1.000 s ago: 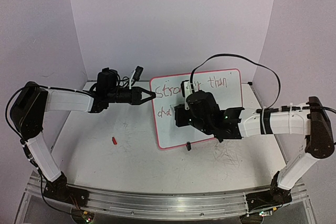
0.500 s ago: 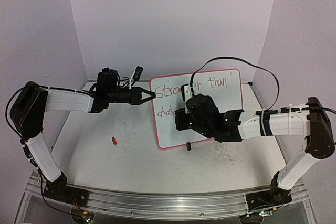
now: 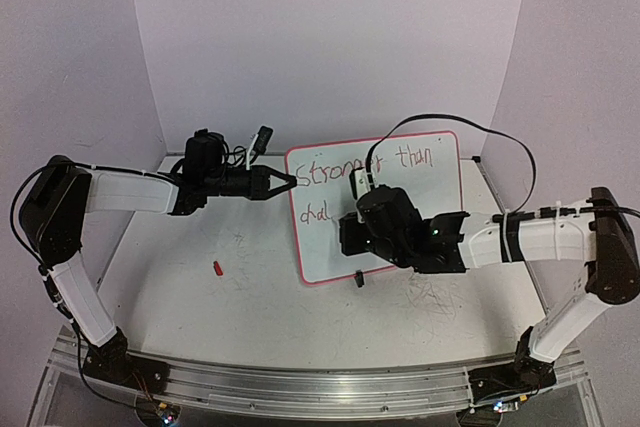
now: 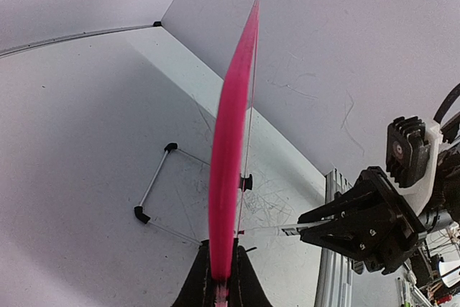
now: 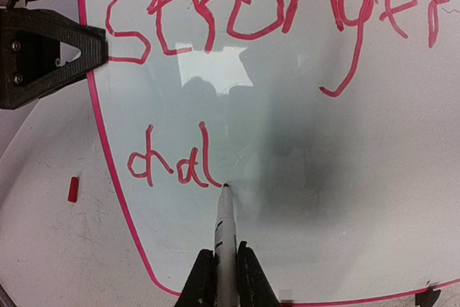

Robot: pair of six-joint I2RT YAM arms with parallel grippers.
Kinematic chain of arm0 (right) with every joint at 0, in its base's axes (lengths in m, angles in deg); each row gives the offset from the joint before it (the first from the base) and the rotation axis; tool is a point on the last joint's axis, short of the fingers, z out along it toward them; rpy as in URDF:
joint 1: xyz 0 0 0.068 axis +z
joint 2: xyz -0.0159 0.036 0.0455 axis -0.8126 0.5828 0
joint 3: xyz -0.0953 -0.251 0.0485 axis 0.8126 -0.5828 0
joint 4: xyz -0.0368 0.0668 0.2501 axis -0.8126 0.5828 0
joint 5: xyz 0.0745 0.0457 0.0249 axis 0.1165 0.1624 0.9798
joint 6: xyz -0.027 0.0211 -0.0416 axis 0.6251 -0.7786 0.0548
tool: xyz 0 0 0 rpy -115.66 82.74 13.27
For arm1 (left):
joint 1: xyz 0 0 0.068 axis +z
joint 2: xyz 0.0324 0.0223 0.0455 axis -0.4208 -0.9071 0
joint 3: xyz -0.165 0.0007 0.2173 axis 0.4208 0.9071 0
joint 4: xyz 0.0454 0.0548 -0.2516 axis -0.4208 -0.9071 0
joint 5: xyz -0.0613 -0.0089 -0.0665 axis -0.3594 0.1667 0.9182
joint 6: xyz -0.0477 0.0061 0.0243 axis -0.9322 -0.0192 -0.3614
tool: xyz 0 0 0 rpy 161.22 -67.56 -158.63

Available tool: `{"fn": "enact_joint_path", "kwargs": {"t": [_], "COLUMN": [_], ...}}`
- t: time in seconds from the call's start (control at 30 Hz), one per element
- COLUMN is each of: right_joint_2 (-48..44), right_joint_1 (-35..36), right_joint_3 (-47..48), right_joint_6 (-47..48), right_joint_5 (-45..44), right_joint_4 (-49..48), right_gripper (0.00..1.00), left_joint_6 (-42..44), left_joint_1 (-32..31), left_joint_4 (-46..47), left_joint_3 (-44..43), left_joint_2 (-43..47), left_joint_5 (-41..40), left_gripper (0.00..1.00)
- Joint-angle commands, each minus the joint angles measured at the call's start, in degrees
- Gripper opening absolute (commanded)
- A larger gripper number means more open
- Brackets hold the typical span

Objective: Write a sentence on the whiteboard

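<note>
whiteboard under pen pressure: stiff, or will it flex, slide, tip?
Probably light and slightly flexible: the whiteboard looks very thin edge-on. Likely to slide or tip if pushed, since only a thin wire stand props it; the left end effector clamping its rim seems needed. The glossy face likely gives the marker little grip.

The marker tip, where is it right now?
In the right wrist view, the marker tip touches the whiteboard just right of "chal", low on its left half.
</note>
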Motion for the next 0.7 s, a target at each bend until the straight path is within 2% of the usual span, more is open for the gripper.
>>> {"fn": "enact_joint_path", "kwargs": {"t": [0.0,0.67], "right_joint_2": [-3.75,-0.44], "right_joint_1": [-0.86,-3.11], "right_joint_3": [1.15,5.16], "right_joint_6": [-0.13,4.12], "right_joint_5": [-1.51,2.06], "right_joint_4": [-0.12,-5.23], "right_gripper": [0.0,0.0], "left_joint_6": [0.39,0.48], "left_joint_1": [-0.4,-0.37], "left_joint_4": [-1.97,-1.97], "left_joint_3": [-0.02,-0.22], "left_joint_2": [1.73,1.27], "left_joint_5": [0.68,0.87], "left_gripper": [0.0,0.0]}}
